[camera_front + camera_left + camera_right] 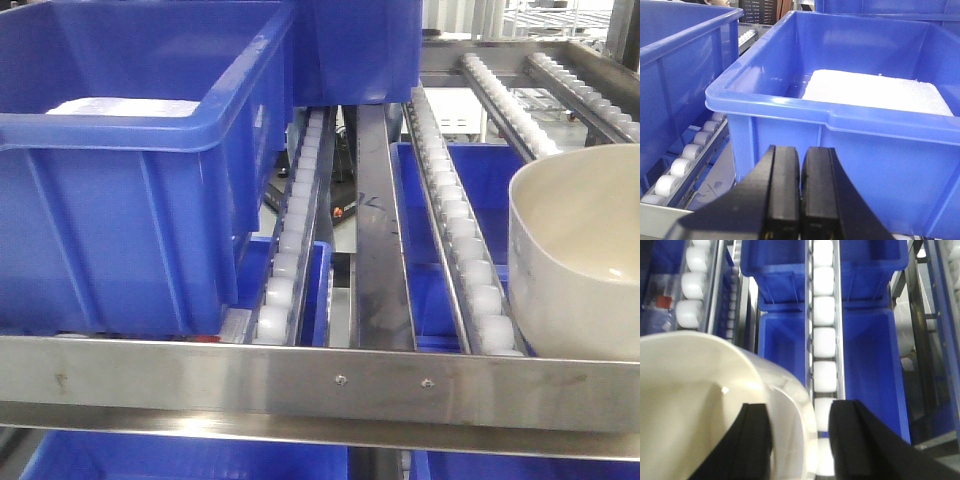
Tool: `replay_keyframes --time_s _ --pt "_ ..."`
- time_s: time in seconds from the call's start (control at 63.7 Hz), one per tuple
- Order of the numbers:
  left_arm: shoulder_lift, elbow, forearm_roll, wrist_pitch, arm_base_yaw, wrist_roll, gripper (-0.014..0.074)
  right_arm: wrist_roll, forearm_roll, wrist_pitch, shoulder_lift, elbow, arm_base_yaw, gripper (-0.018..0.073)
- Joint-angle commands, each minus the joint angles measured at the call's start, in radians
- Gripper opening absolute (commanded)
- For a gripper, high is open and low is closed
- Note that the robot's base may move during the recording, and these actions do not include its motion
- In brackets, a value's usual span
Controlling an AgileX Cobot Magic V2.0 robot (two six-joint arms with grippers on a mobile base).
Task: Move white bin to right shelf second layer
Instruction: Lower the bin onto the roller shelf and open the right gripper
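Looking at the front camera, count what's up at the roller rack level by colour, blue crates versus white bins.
Blue crates: 2
White bin: 1
Total: 3

The right shelf second layer (300, 385) is a stainless rack — a flat steel front rail nearest, with lanes of small white rollers (290, 250) running away behind it. On the left a blue crate (120, 170) sits on the rollers, a second blue crate (360, 50) farther back. At the near right the white bin (580, 260) rests on a roller lane — just behind the rail.
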Motion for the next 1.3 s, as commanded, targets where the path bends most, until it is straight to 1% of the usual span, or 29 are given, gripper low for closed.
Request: replay_keyframes --time_s 0.0,0.094,0.141,0.204,0.283,0.314,0.361,0.424,0.534,0.612,0.785,0.942,1.036,1.146,1.224,1.287 --pt "-0.016 0.028 -0.001 -0.081 -0.008 -0.005 0.0085 0.001 0.008 -0.062 -0.077 -0.04 -0.006 0.0337" --pt "-0.016 0.028 -0.001 -0.081 -0.008 -0.005 0.0085 0.001 0.01 -0.028 -0.163 -0.04 -0.006 0.0302" --pt "-0.016 0.028 -0.001 -0.081 -0.008 -0.005 0.0085 -0.001 0.01 -0.007 -0.211 -0.04 -0.006 0.0267" --pt "-0.016 0.028 -0.001 -0.081 -0.008 -0.005 0.0085 -0.005 0.009 0.02 -0.259 -0.04 -0.006 0.0201" --pt "-0.016 0.028 -0.001 -0.081 -0.008 -0.005 0.0085 -0.006 0.009 0.078 -0.314 -0.04 -0.006 0.0073" --pt "-0.016 0.028 -0.001 -0.081 -0.008 -0.005 0.0085 -0.006 0.009 0.112 -0.335 -0.04 -0.006 0.0039" --pt "-0.016 0.028 -0.001 -0.081 -0.008 -0.005 0.0085 -0.008 0.009 0.162 -0.372 -0.04 -0.004 0.006" --pt "-0.016 0.028 -0.001 -0.081 -0.008 -0.005 0.0085 -0.028 0.009 0.221 -0.429 -0.034 -0.002 0.0054" --pt "-0.016 0.028 -0.001 -0.081 -0.008 -0.005 0.0085 -0.057 0.009 0.226 -0.544 0.005 -0.002 0.0054" --pt "-0.016 0.028 -0.001 -0.081 -0.008 -0.005 0.0085 -0.058 0.009 0.246 -0.634 0.035 -0.002 0.0054" --pt "-0.016 0.028 -0.001 -0.081 -0.008 -0.005 0.0085 -0.058 0.008 0.469 -0.792 0.045 -0.002 0.0054" --pt "-0.016 0.028 -0.001 -0.081 -0.008 -0.005 0.0085 -0.058 0.008 0.574 -0.826 0.045 -0.002 0.0054" --pt "-0.016 0.028 -0.001 -0.081 -0.008 -0.005 0.0085 -0.058 0.002 0.564 -0.826 0.045 -0.002 0.0054" --pt "-0.016 0.028 -0.001 -0.081 -0.008 -0.005 0.0085 -0.059 0.002 0.489 -0.838 0.073 -0.002 0.0054" --pt "-0.016 0.028 -0.001 -0.081 -0.008 -0.005 0.0085 -0.069 0.002 0.402 -0.873 0.121 -0.008 0.0054" --pt "-0.016 0.028 -0.001 -0.081 -0.008 -0.005 0.0085 -0.104 0.002 0.306 -0.916 0.179 -0.013 0.0054"
